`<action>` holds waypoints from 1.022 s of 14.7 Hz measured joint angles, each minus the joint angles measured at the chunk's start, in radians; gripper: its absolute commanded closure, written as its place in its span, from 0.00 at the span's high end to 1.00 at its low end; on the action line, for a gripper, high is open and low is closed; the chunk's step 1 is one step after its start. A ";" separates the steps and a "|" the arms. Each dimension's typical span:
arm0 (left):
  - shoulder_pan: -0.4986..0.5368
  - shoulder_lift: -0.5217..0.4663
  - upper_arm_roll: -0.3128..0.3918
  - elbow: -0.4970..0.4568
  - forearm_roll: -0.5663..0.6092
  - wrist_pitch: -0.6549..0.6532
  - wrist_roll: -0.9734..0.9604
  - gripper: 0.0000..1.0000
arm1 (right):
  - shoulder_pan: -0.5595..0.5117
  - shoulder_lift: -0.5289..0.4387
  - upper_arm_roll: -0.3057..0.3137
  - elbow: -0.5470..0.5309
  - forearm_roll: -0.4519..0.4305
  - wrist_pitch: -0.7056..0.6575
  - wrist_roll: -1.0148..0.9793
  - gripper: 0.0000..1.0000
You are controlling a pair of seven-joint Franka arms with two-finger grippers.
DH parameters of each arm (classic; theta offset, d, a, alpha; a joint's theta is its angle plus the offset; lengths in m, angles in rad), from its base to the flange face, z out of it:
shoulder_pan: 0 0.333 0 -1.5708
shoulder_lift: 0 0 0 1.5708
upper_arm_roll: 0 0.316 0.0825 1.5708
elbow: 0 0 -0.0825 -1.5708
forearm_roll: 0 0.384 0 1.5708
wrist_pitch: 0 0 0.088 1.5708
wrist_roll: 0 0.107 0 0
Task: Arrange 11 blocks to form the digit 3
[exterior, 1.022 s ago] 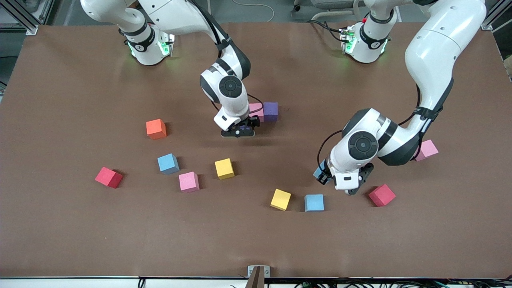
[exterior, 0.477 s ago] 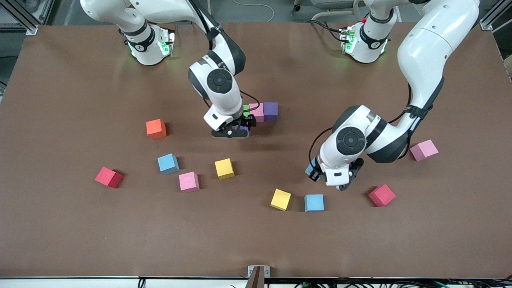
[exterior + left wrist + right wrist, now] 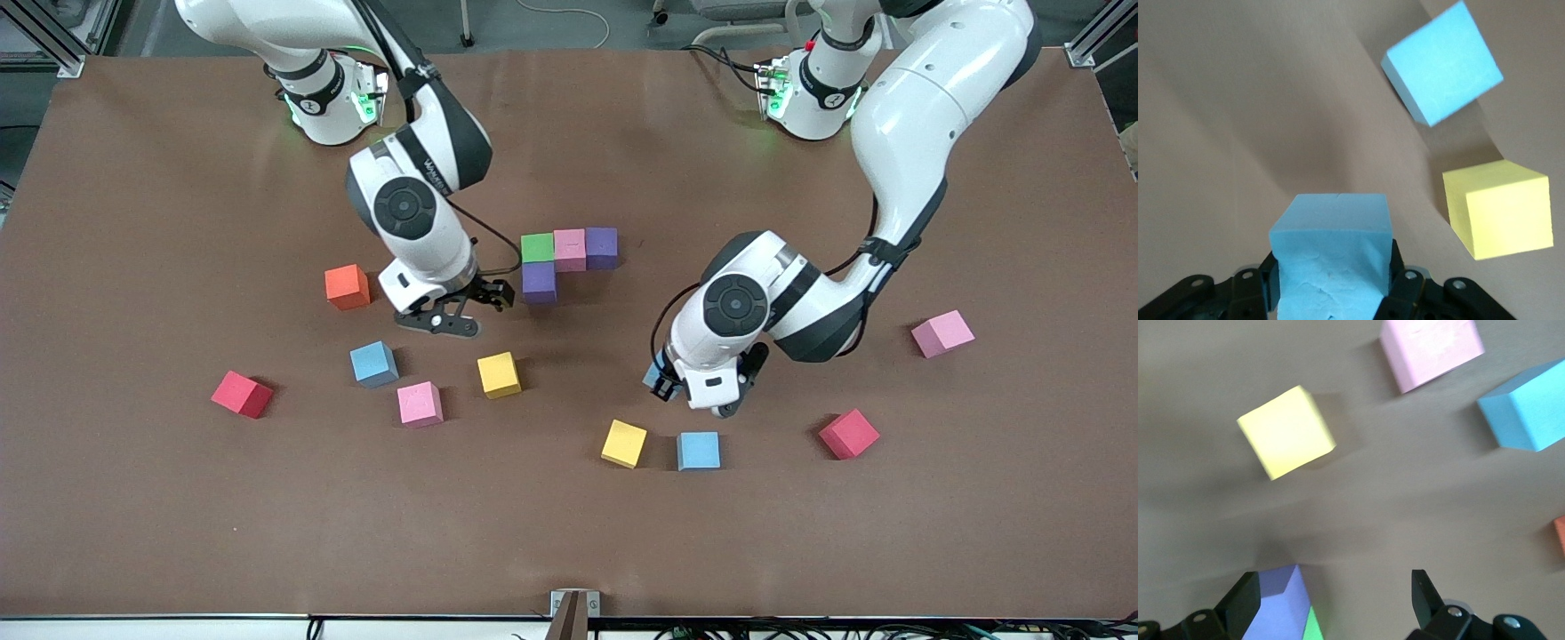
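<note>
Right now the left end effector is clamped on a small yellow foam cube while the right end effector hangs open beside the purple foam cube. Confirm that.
Wrong in one respect: the cube clamped in the left end effector is a small blue foam cube, not yellow, as the left wrist view shows. The rest holds: the right end effector hangs open beside the purple foam cube.

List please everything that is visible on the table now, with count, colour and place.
started figure: four touching cubes, green, pink, purple in a row, second purple nearer the camera under the green
loose blocks: two blue, two yellow, two pink, two red, scattered nearer the camera
orange cube: one, toward the right arm's end
held blue block: one, in the left gripper
table: one, brown
left gripper: shut on the held blue block, above the table
right gripper: open, beside the figure
</note>
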 measured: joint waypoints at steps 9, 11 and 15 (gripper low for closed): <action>-0.085 0.032 0.047 0.048 0.000 0.073 -0.069 0.15 | -0.056 0.045 0.000 0.056 0.007 0.004 0.422 1.00; -0.085 0.032 0.048 0.050 0.000 0.073 -0.069 0.15 | -0.049 0.108 0.004 0.131 0.011 0.007 0.632 1.00; -0.079 0.032 0.053 0.056 0.000 0.073 -0.070 0.15 | -0.023 0.262 0.010 0.288 0.013 0.015 0.972 1.00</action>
